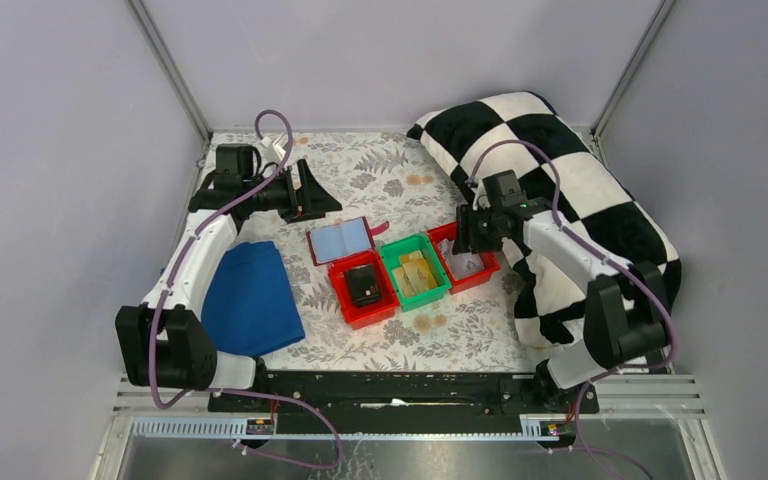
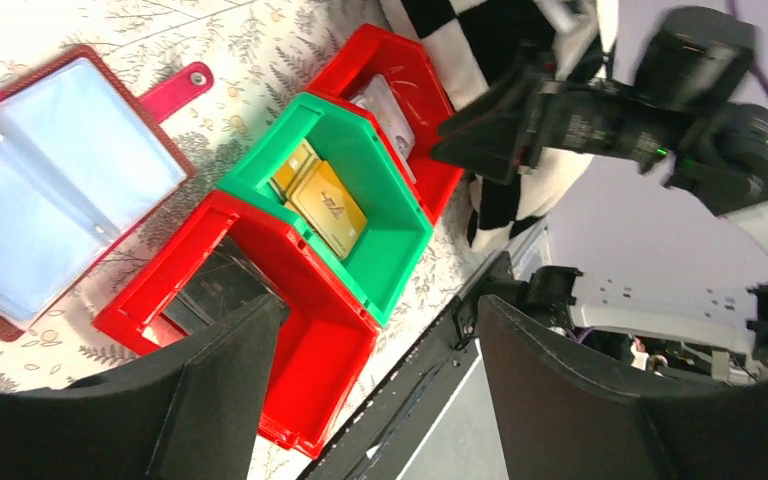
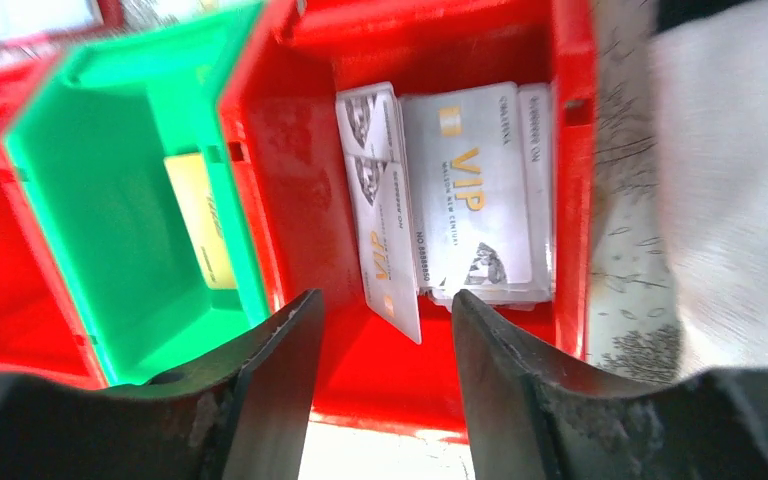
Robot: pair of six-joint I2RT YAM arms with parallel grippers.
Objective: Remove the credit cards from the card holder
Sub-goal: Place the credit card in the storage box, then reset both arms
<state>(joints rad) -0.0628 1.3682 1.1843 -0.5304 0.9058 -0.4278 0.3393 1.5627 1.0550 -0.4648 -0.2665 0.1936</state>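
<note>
credit cards (image 3: 465, 195) stacked in rightmost red bin (image 3: 570, 150) under right gripper (image 3: 385, 305), fingers parted, empty. left gripper (image 2: 380, 310) wide, empty. card holder (image 1: 341, 241) lying open.

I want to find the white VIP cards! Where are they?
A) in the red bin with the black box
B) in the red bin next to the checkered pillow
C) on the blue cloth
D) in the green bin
B: the white VIP cards lie stacked in the red bin on the pillow's side, while the green bin beside it holds only yellow cards.
</note>
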